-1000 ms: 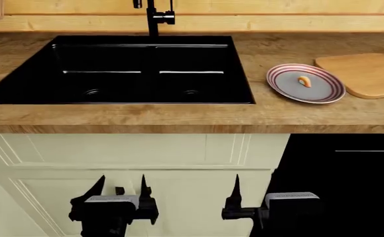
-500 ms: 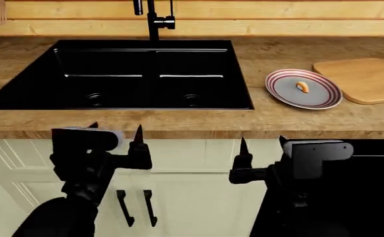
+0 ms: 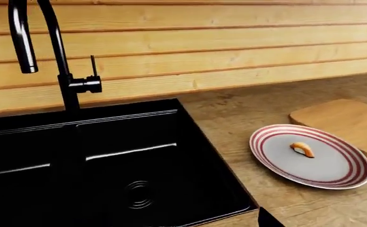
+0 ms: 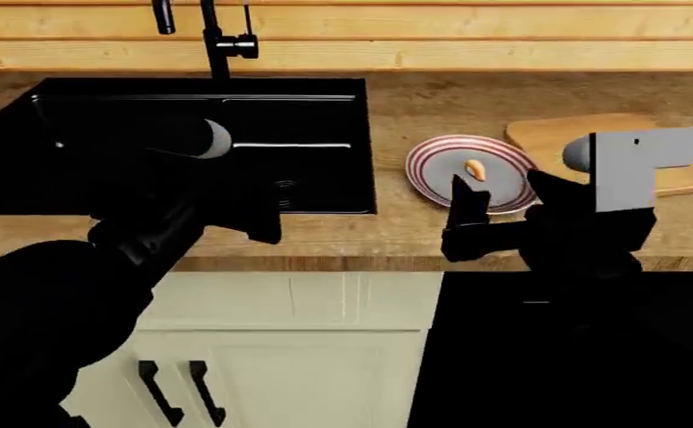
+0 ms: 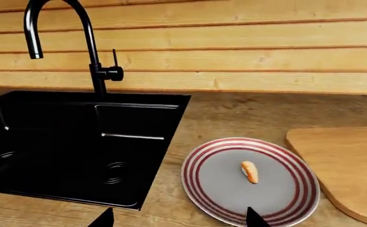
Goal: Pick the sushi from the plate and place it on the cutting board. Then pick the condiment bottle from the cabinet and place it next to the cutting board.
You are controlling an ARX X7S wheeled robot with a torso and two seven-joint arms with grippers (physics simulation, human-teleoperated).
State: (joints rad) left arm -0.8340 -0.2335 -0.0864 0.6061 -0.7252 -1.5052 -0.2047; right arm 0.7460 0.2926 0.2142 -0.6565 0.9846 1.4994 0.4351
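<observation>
The sushi, orange over a pale base, lies near the middle of the red-striped plate on the wooden counter. Directly right of the plate lies the tan cutting board. My right gripper hovers open at the plate's near edge, one fingertip over the rim, nothing between its fingers. Over the sink's near right corner hangs my left gripper, open and empty; only one fingertip shows. The condiment bottle is out of view.
A black double sink with a black faucet fills the counter's left. A plank wall runs behind. Below the counter edge are cream cabinet doors with black handles and a black panel.
Both arms have risen from below the counter to counter height. The head view has shifted right. The right gripper has come up to the plate's near edge.
</observation>
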